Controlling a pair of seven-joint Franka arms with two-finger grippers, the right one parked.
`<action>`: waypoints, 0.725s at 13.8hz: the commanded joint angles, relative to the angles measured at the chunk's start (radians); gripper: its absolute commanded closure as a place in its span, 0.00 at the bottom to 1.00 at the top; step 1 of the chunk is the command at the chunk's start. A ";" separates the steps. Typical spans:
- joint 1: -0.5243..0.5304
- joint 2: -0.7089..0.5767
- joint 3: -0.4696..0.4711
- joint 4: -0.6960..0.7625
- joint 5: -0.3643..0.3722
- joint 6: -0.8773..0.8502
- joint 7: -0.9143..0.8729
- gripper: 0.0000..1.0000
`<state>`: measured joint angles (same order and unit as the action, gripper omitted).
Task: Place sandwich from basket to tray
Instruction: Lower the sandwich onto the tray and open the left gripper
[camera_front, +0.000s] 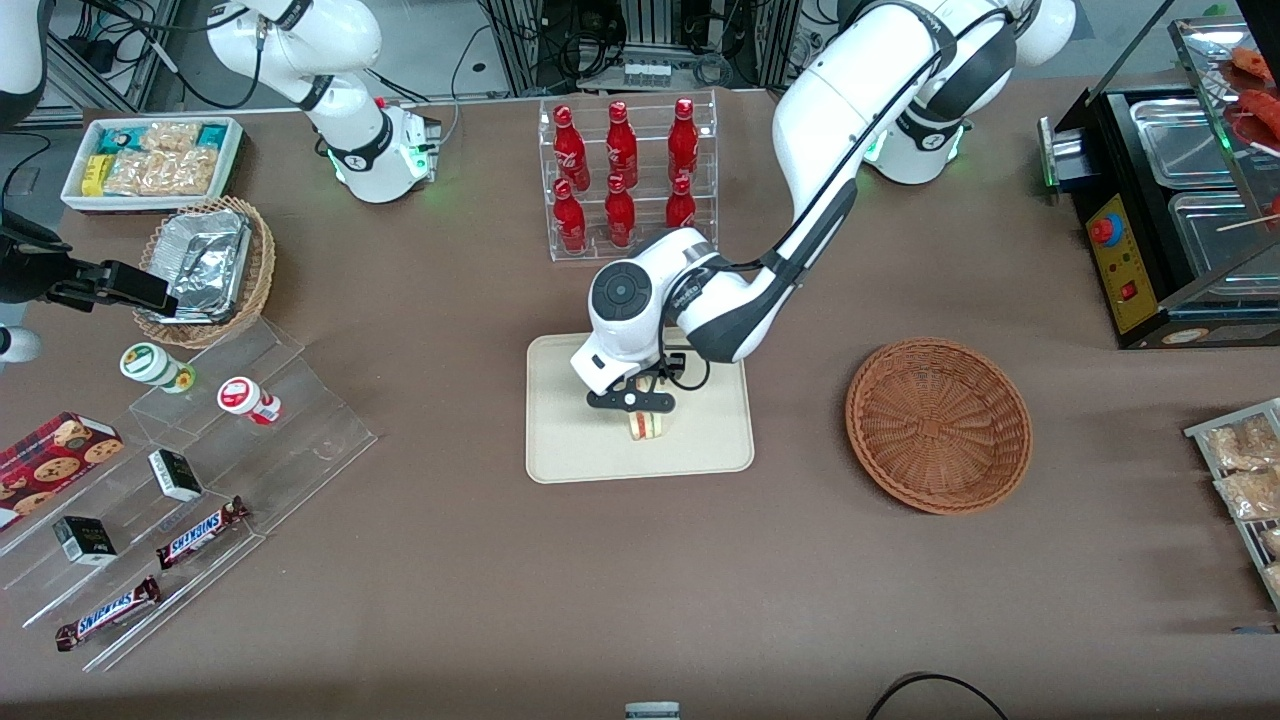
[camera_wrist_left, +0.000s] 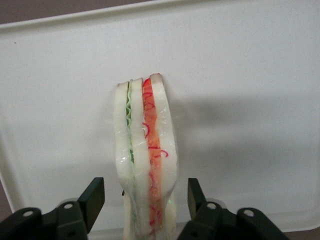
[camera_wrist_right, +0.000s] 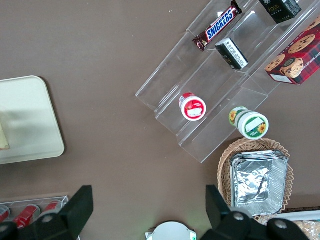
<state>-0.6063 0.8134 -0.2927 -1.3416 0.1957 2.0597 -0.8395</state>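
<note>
One sandwich on the tray, fingers spread either side

Two Snickers bars (camera_front: 201, 532) carry the only clearly readable lettering, lying on the clear stepped stand (camera_front: 215, 470) toward the parked arm's end of the table. The working arm bends down over the tray (camera_front: 710, 440), its gripper (camera_front: 632, 401) directly above the sandwich (camera_front: 647, 425). The sandwich stands on edge on the tray, between the fingers (camera_wrist_left: 93, 199), which are apart with a gap on each side. The basket (camera_front: 938, 424) sits beside the tray, toward the working arm's end
</note>
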 joint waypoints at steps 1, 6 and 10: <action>-0.004 -0.080 0.012 0.009 0.011 -0.065 -0.026 0.00; 0.072 -0.268 0.014 -0.005 0.007 -0.209 -0.061 0.00; 0.146 -0.385 0.014 -0.008 0.004 -0.332 -0.047 0.00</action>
<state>-0.4750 0.4894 -0.2803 -1.3099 0.1956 1.7686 -0.8737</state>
